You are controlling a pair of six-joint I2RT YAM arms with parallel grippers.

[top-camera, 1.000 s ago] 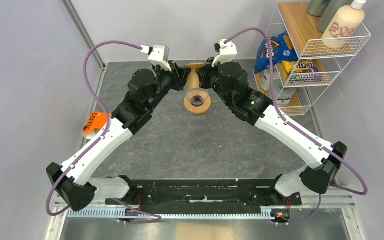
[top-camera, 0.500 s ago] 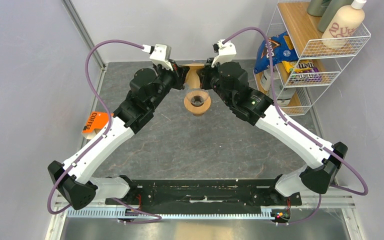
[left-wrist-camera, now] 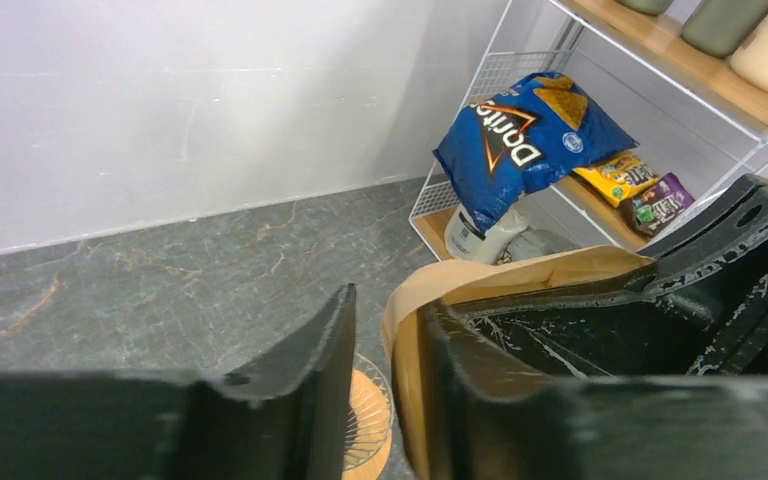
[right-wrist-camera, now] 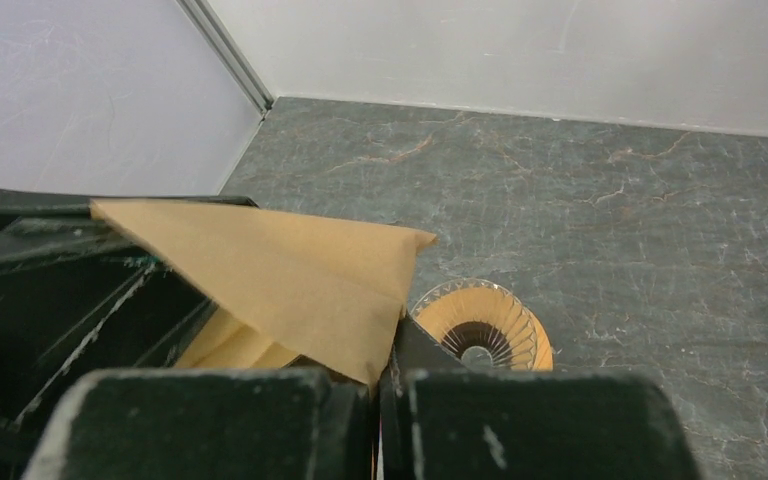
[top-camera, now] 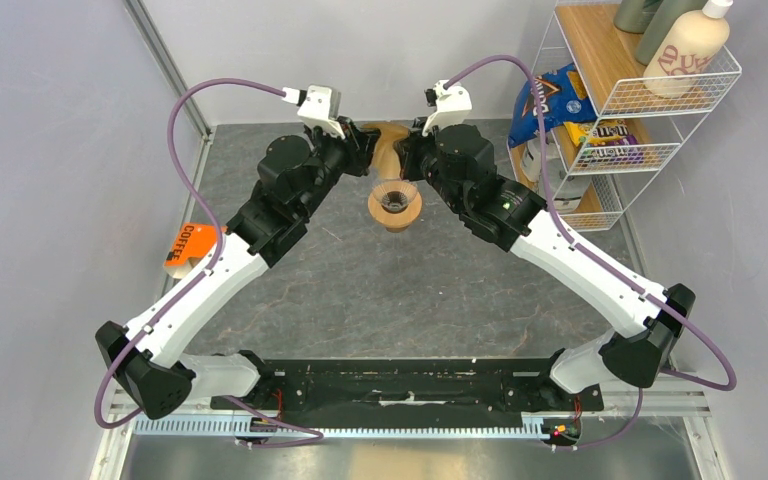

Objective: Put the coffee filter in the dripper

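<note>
The coffee filter (right-wrist-camera: 290, 275) is held up off the table (top-camera: 380, 290) at the far middle of the scene, between the two gripper heads and just beyond the dripper (top-camera: 395, 205). It is not in the dripper. From above only a narrow tan strip of it shows, since both wrists cover the rest.

The right gripper (right-wrist-camera: 378, 378) has its fingers closed tight on the filter's lower corner. In the right wrist view the paper fans up and to the left from that pinch, and its left part lies in front of the dark body of the other gripper.

The left gripper (left-wrist-camera: 388, 306) has its fingers apart with a clear gap between them. The filter's curled edge lies along the inner face of the right-hand finger and does not reach the other finger. Whether that finger sits inside the filter's fold cannot be told.

The dripper stands upright on the table below the filter. Its wooden collar and ribbed glass are partly cut off by the fingers in both wrist views.

An orange packet (top-camera: 188, 243) on the left is half hidden under the left arm. A wire rack (top-camera: 610, 95) at the far right holds a blue chip bag (left-wrist-camera: 520, 140) and a bottle (top-camera: 695, 45) cut off by the frame.
</note>
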